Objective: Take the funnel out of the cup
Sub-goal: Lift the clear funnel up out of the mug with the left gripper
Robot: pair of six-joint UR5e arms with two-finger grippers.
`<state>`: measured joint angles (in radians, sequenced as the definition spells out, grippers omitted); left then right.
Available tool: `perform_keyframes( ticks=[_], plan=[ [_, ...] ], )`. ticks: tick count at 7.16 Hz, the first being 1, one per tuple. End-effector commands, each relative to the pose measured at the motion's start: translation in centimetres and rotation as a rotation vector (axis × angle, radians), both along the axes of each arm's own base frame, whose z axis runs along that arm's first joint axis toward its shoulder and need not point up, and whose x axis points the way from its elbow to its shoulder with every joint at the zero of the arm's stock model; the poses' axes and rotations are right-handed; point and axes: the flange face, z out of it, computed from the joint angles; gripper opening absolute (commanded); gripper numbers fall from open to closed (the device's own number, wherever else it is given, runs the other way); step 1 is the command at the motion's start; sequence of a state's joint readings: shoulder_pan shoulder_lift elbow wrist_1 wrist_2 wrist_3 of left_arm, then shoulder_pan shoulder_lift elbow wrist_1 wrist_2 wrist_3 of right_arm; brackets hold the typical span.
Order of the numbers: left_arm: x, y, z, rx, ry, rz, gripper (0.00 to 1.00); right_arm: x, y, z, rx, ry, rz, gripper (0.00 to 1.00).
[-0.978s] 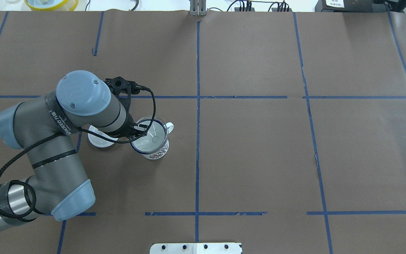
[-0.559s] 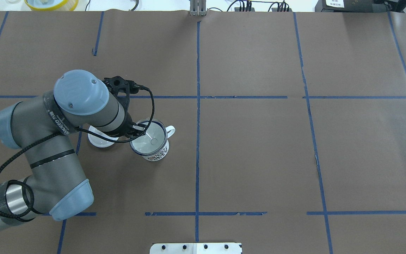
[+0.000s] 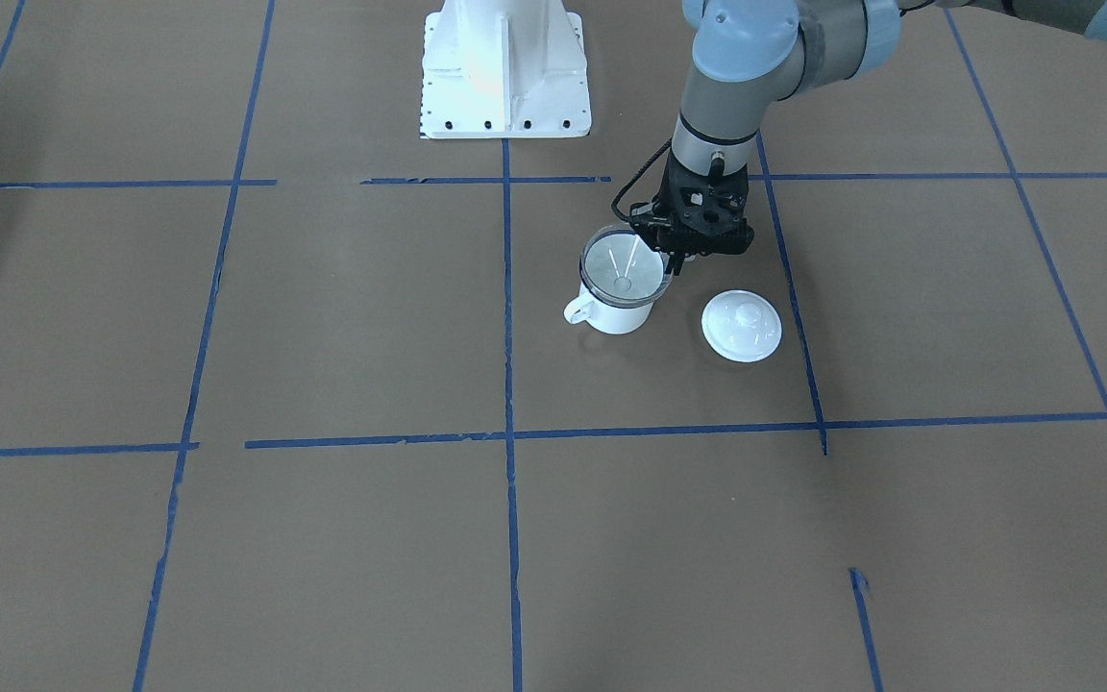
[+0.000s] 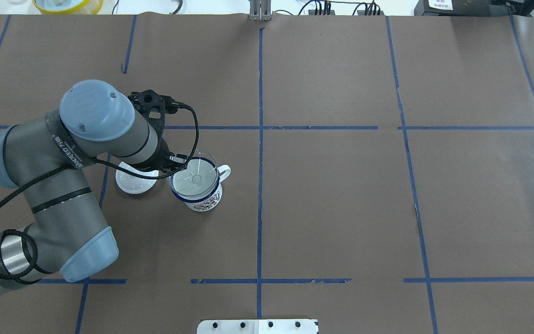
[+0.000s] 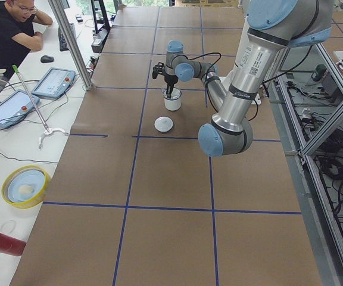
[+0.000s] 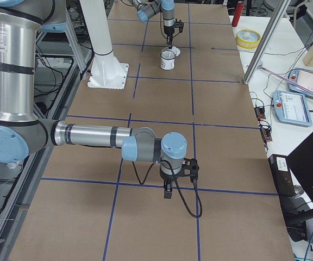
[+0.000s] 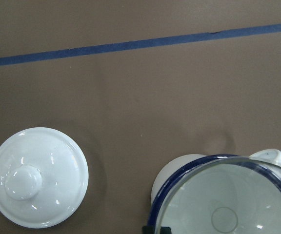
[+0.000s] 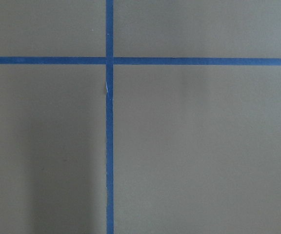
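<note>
The clear funnel [image 4: 194,175] is held at its rim, its spout over the mouth of the white cup [image 4: 202,200] with a dark blue rim and a loop handle. My left gripper [image 4: 174,165] is shut on the funnel's left rim. The front view shows the funnel [image 3: 621,267] raised a little over the cup [image 3: 613,315], with the left gripper [image 3: 671,261] at its edge. The left wrist view shows the funnel [image 7: 257,165] above the cup [image 7: 175,171]. My right gripper [image 6: 168,191] hangs over bare table far away; I cannot tell whether it is open or shut.
A white round knobbed lid [image 4: 135,182] lies on the table just left of the cup; it also shows in the front view [image 3: 742,326] and the left wrist view [image 7: 38,177]. Brown paper with blue tape lines [image 4: 260,139] covers the table.
My left arm has moved only a little, and the funnel is still over the cup. The cup and lid stay put.
</note>
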<state>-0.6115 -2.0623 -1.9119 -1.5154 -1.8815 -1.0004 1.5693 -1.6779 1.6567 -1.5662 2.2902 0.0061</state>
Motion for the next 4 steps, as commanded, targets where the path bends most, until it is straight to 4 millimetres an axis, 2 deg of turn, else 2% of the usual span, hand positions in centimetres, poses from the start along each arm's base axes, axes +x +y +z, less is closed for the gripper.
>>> perform_keyframes(
  ticks=[1,2,3,4],
  plan=[
    [-2.2,-1.3,-0.5,0.025,0.004,-0.017,0.0,0.0,0.0,0.0,0.0,0.0,0.0,1.0],
    [-3.3,-2.3,-0.5,0.041,-0.003,-0.013,0.0,0.0,0.0,0.0,0.0,0.0,0.0,1.0],
    [-4.2,-2.4,-0.7,0.026,0.017,0.024,0.0,0.0,0.0,0.0,0.0,0.0,0.0,1.0],
    [-6.4,-3.1,-1.3,0.035,0.029,0.013,0.0,0.0,-0.1,-0.1,0.001,0.0,0.0,1.0]
  ],
)
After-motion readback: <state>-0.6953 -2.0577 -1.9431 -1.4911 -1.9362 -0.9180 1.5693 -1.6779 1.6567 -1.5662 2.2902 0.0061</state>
